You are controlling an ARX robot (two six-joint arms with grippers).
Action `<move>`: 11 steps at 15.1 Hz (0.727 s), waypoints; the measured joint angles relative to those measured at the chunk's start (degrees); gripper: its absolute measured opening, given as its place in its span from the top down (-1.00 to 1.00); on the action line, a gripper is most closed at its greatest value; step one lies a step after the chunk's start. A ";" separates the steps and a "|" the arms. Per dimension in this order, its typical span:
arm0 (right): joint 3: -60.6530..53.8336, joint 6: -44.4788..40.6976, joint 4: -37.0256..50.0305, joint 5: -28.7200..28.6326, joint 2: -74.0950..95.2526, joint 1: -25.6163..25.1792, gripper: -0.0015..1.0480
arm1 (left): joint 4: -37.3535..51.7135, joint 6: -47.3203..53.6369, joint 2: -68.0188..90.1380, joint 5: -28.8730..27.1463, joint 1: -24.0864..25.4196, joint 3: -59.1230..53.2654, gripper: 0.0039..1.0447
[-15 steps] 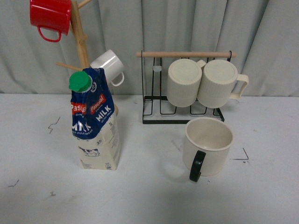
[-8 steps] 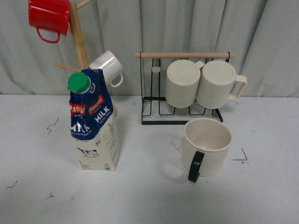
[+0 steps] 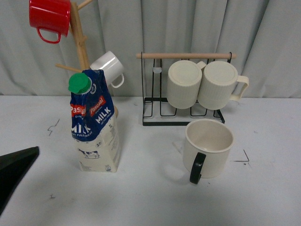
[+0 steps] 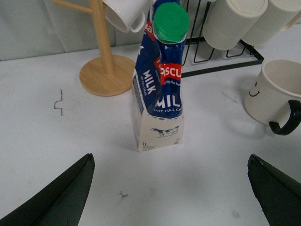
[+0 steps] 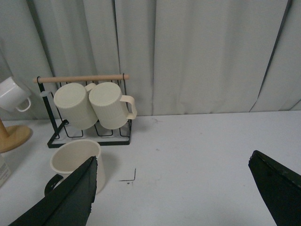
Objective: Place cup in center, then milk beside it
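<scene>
The milk [image 3: 94, 127] stands upright on the white table, left of the middle, blue top and green cap. The cup [image 3: 209, 148], cream with a black handle turned to the front, stands upright on the right, just before the wire rack. My left gripper [image 4: 171, 197] is open and empty, low over the table in front of the milk [image 4: 162, 89]; the cup [image 4: 275, 94] with its smiley face is off to one side. One left finger [image 3: 16, 172] shows at the front view's lower left. My right gripper [image 5: 171, 197] is open and empty, and the cup [image 5: 75, 162] sits by one finger.
A wooden mug tree [image 3: 80, 42] behind the milk carries a red mug [image 3: 49, 19] and a small white mug [image 3: 109, 66]. A black wire rack [image 3: 183, 117] at the back holds two ribbed cream mugs [image 3: 186, 84]. A grey curtain closes the back.
A black finger of my left gripper has come into the front view at the lower left. The milk and the cup have not moved.
</scene>
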 joint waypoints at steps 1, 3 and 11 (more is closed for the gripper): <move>0.00 0.00 0.00 0.00 0.00 0.00 -0.87 | 2.43 0.02 4.72 -0.46 -1.05 1.49 -0.88; 0.00 0.00 0.00 0.00 0.00 0.00 -0.87 | 5.70 -0.11 13.20 -1.53 -2.01 5.38 -0.88; 0.00 0.00 0.00 0.00 0.00 0.00 -0.87 | 7.58 -6.88 32.06 -6.32 -4.35 20.46 -0.88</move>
